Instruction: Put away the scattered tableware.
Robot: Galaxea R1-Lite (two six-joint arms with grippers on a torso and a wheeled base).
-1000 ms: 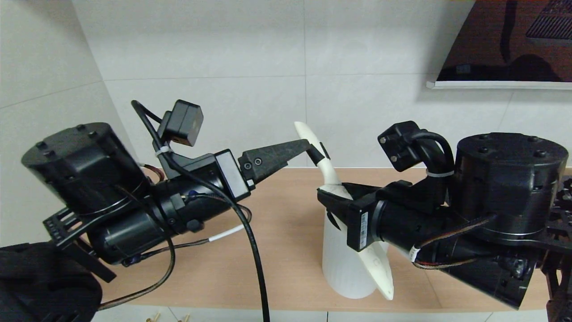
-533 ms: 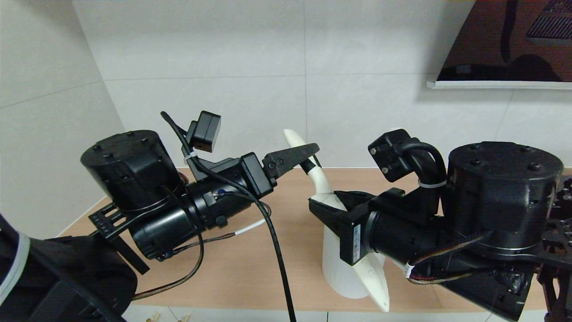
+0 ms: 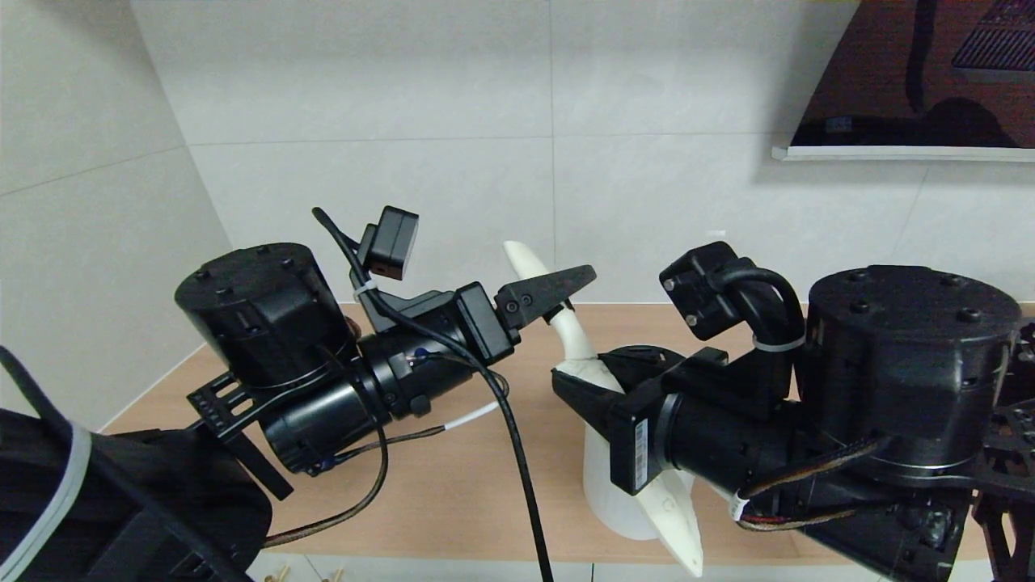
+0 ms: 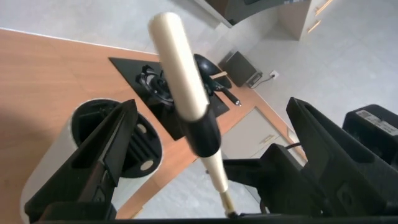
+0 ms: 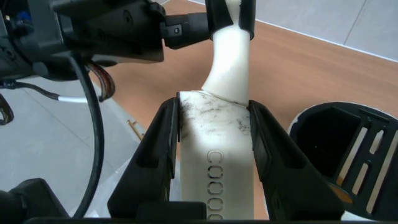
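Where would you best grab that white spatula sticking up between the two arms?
Take the white spatula by its slim round handle, near the black band, closing from the two sides. The open left pincer straddles it there, and the right pincer clamps the wide flat blade, leaving the handle free.

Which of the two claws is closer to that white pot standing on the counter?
Right. The right gripper hangs over the white holder, clamping a white spatula; the left gripper sits higher, to its left, beside the handle.
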